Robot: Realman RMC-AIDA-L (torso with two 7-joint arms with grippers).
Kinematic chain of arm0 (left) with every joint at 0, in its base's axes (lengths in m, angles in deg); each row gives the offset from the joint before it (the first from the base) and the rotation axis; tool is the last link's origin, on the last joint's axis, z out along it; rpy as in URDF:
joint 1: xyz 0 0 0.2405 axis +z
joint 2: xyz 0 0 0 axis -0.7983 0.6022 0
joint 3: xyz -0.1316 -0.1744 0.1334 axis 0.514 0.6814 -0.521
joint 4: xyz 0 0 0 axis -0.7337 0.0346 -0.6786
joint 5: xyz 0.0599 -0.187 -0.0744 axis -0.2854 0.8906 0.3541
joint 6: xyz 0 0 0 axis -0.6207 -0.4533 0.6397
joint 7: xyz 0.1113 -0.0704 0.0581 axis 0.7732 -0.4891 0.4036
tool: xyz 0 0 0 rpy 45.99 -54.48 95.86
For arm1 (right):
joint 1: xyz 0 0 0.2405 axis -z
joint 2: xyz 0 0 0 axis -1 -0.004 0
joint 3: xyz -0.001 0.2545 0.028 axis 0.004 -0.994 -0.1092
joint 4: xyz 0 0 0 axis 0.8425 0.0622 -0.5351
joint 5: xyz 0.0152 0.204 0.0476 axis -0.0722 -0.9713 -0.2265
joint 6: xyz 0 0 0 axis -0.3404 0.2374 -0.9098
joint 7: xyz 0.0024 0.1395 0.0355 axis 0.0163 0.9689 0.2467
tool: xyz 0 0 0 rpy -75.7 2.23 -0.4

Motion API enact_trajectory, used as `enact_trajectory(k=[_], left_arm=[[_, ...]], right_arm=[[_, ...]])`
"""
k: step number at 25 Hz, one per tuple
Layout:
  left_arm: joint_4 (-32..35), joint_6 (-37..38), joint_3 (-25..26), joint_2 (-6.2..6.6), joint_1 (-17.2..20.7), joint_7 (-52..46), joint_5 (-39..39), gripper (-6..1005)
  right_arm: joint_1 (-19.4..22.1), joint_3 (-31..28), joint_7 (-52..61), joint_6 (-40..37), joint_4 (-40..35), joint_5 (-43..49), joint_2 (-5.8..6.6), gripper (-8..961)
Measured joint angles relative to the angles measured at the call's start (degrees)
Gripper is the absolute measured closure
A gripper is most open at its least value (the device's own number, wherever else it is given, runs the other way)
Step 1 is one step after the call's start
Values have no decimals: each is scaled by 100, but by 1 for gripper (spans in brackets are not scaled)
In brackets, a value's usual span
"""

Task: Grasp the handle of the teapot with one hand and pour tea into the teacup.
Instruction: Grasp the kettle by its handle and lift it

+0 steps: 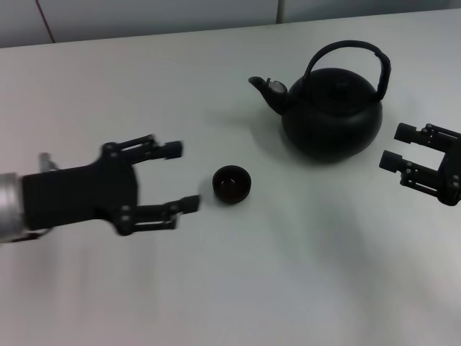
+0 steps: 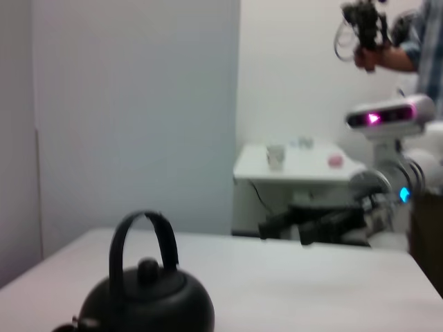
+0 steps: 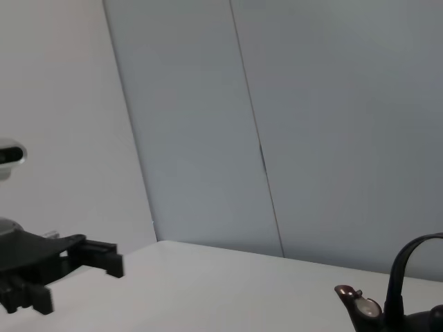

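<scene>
The matte-black teapot (image 1: 331,114) stands upright at the right of the white table (image 1: 288,274), spout toward the left, its arched handle (image 1: 353,49) free above the lid. The small black teacup (image 1: 232,183) rests left of and nearer than the pot. My left gripper (image 1: 181,177) hovers open just left of the cup, fingers spread toward it. Open too, my right gripper (image 1: 392,146) hangs right of the pot, level with its body, not touching. The left wrist view shows the teapot (image 2: 145,301) and handle (image 2: 142,238); the right wrist view shows the spout (image 3: 356,304) and the left gripper (image 3: 76,270).
Beyond the table's far edge stand grey wall panels (image 3: 277,124). In the left wrist view a second small white table (image 2: 297,166) with a cup stands behind, and a person (image 2: 394,41) holds a device at the upper right.
</scene>
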Motion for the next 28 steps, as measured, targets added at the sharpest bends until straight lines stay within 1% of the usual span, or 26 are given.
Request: enact_trajectory(k=[1,3,5,7,12,15,17,20,21,24,28], left_arm=[[145,124,292,33,-9,-191,-425,185],[403,249,684,45,3,-427,-974,185],[616,296,982,28,7,-566,-1406,186],[769,328,1147,6,-6,-659,-1712,186],[962,354,1213,-34,-95,-717,-2190,186],[946,355,1221,-92,-155,-710,-2338,186],[937,356,1227,-132,-160,-689,-2420,186],[937,356,1227,-132,-160,-689,-2420,186],[935,340,1229,-166,-140,-684,-2478,186],[928,331,1230,-169,-127,-689,-2480,186],[921,441,1235,-160,-101,-720,-2483,186]], right_arm=[[8,-13,0,-1,21,-1,-1,331],[21,-52,0,-1,85,-26,1,331],[41,-199,0,1,142,-50,-3,331],[64,-406,0,55,209,-57,-14,331],[112,-1049,0,325,425,-62,-12,331],[115,-1487,-1,514,650,-64,-25,331],[115,-1629,-63,693,827,-66,-25,331],[104,-1739,-342,981,1087,-67,-28,331],[84,-1808,-442,1070,1179,-67,-32,332],[-35,-2121,-698,1350,1479,-70,-33,332],[-248,-2342,-1038,1761,1783,-72,-31,332]])
